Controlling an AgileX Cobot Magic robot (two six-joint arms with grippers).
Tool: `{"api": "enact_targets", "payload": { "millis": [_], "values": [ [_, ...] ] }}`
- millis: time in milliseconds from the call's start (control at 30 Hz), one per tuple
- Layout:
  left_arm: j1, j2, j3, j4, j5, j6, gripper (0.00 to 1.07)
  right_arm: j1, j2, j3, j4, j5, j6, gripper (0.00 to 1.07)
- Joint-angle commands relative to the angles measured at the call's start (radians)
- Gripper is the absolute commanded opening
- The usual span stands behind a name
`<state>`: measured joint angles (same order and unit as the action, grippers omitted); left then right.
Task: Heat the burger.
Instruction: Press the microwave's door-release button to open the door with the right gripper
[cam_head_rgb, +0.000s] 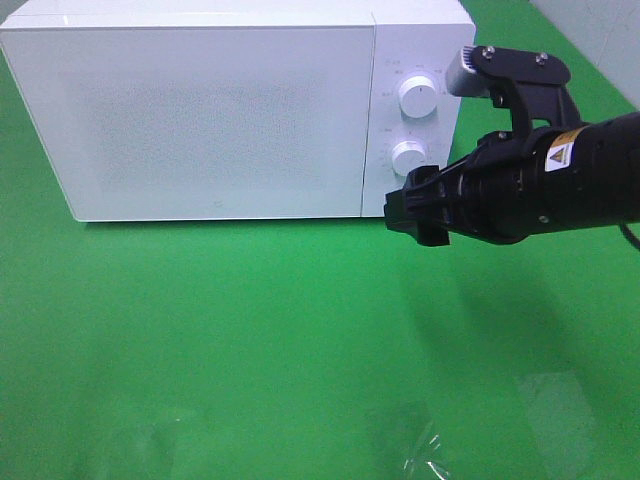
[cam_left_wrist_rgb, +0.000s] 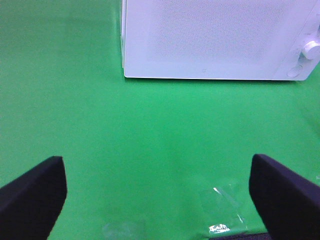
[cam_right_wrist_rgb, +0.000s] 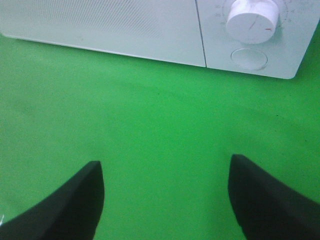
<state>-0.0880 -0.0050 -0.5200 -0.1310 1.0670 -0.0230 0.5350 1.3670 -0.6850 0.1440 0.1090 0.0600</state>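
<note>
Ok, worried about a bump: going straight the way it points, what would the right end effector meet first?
Probably the microwave, low on its front by the lower knob. The right end effector tilts downward, though, so the green cloth may come first; depth is unclear.

burger — out of view | microwave (cam_head_rgb: 215, 120) — white, door shut

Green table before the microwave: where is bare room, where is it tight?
Bare: the green table in front of the microwave door, left of the right gripper. Crowded: by the lower knob, where that gripper hangs. A clear glinting patch lies at the near edge.
</note>
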Motion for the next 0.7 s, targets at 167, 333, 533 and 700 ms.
{"api": "enact_targets", "payload": {
  "millis": [167,333,533,700],
  "values": [
    [0.002,-0.017,0.005,-0.004,-0.002,0.001,0.91,-0.002,-0.152,-0.019,-0.103,0.276,-0.017,0.72],
    [0.002,-0.017,0.005,-0.004,-0.002,0.001,0.91,-0.002,-0.231,-0.019,-0.106,0.375,-0.017,0.81],
    [0.002,-0.017,0.005,-0.004,-0.002,0.001,0.91,-0.002,-0.321,-0.019,-0.109,0.482,-0.017,0.81],
    [0.002,-0.017,0.005,-0.004,-0.002,0.001,0.91,-0.002,-0.445,-0.014,-0.137,0.536,-0.017,0.8]
  ]
}}
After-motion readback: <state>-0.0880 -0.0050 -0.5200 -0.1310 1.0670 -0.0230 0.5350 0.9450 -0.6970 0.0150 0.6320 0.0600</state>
